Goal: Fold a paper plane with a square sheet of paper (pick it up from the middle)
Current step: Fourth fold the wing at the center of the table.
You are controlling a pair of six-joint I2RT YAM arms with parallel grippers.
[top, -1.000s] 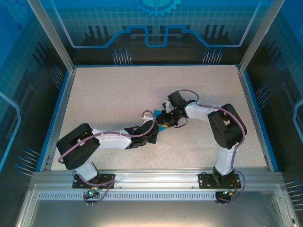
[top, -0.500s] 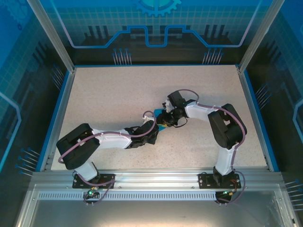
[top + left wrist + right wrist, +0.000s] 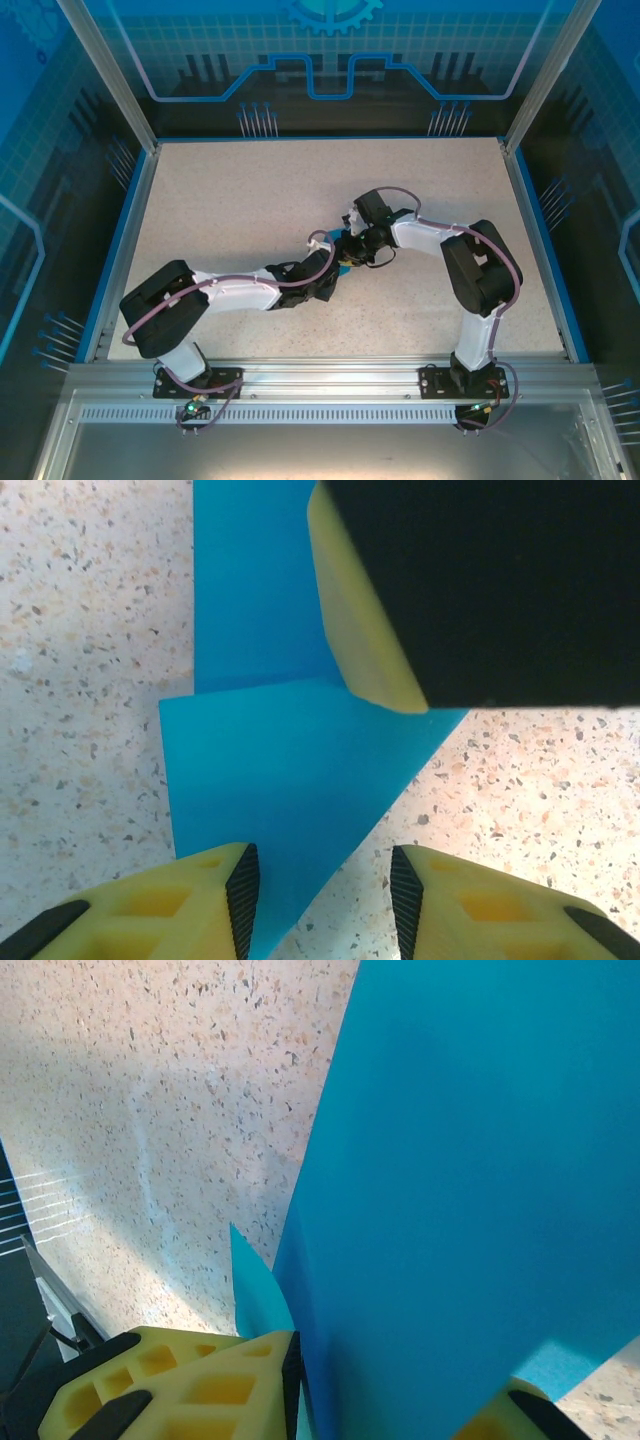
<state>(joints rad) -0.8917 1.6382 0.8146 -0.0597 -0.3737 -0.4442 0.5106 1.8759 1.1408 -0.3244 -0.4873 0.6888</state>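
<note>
I'm looking at a pale, speckled table (image 3: 230,200) with a blue rim along its left, right and far sides. Near the middle lies a folded blue paper (image 3: 280,770). Its layers rest only partly flat on the surface, and the speckled top shows on both sides of it.

Construction: left arm (image 3: 238,293) and right arm (image 3: 425,236) have white link shells, black joint housings and a looped purple cable (image 3: 400,193). Black base plates (image 3: 197,381) at 6 o'clock. The fingers (image 3: 190,905) are yellow, pocketed, with black ribbed pads (image 3: 243,888).
</note>
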